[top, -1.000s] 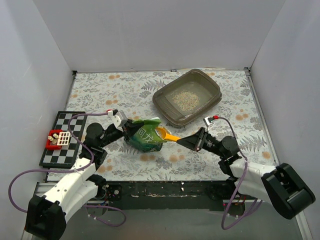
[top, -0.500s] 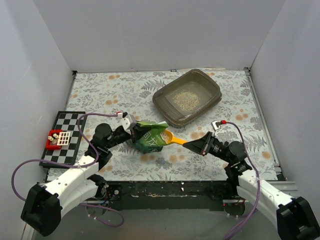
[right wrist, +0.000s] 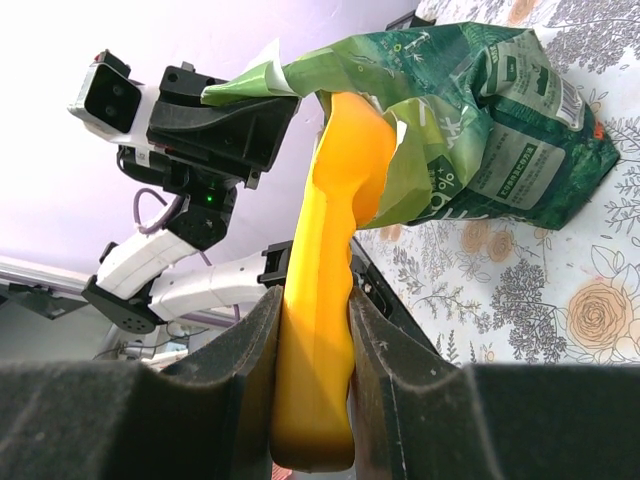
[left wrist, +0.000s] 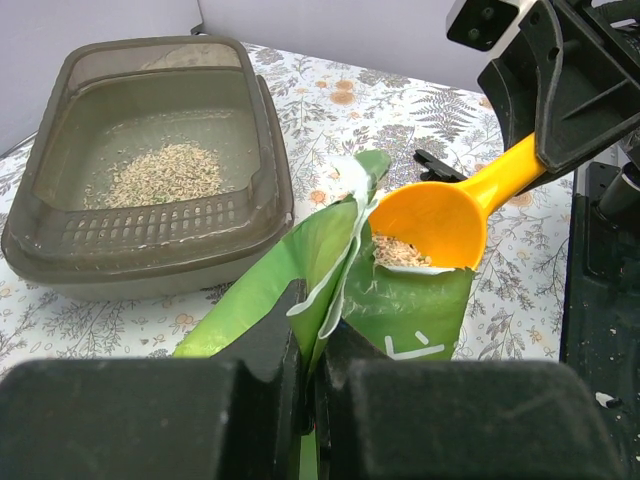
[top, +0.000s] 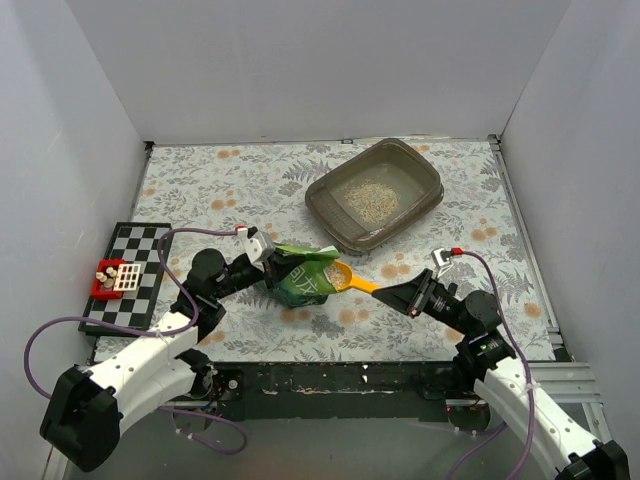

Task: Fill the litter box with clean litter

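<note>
**Litter box barely filled, scoop at the bag**

The litter box point(top: 330, 215) sits at the far right of the table point(top: 200, 180), with a small patch of clean litter point(top: 372, 197) in its middle and most of its floor bare. Nearer the arms the green bag point(top: 300, 283) stands open. The left gripper point(left wrist: 310, 350) is pinched tight on the bag's lip. The right gripper point(right wrist: 315, 340) clamps the handle of the yellow scoop point(left wrist: 435, 220), whose bowl lies in the bag's mouth. The bowl has some litter in it. The job looks early, with many scoopfuls left.
</note>
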`<state>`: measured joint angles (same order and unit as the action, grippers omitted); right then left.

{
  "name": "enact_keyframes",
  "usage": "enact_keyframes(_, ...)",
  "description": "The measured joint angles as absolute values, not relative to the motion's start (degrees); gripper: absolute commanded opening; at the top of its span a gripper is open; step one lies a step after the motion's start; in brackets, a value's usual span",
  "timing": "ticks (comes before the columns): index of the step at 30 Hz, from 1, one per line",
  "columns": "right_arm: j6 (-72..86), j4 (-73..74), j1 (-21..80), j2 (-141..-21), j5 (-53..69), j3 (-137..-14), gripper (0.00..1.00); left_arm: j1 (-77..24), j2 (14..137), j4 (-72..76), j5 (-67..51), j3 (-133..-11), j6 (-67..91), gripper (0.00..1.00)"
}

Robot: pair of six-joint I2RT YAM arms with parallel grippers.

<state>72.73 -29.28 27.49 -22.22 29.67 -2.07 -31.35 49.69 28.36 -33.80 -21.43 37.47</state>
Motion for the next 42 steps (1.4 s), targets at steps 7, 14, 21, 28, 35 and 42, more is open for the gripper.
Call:
enact_keyframes(7, 72.4, -18.2, 27.5, -14.3, 27.4, -2.1, 0.01, -31.7, 49.5, 28.3, -33.5, -21.4, 37.5, 0.0)
enact_keyframes(14, 71.8, -12.4, 27.5, -13.1, 27.2, -2.2, 0.01, -32.2, 48.9, 27.4, -33.1, -21.1, 37.8, 0.0)
enact_keyframes(21, 71.8, -5.7, 27.5, -7.3, 26.8, -2.3, 0.01, -32.7, 48.9, 27.3, -33.0, -21.1, 38.0, 0.0)
enact_keyframes(28, 72.1, 3.2, 27.5, -1.3, 25.8, -2.6, 0.01, -32.8, 48.8, 27.0, -33.0, -21.1, 38.2, 0.0)
enact_keyframes(35, 72.4, 10.8, 27.5, -0.1, 24.4, -5.1, 0.01, -32.8, 48.3, 27.0, -32.0, -21.0, 38.4, 0.0)
enact_keyframes(42, 73.3, 16.8, 27.4, -0.1, 23.1, -8.4, 0.01, -32.8, 46.0, 27.0, -30.1, -20.1, 38.4, 0.0)
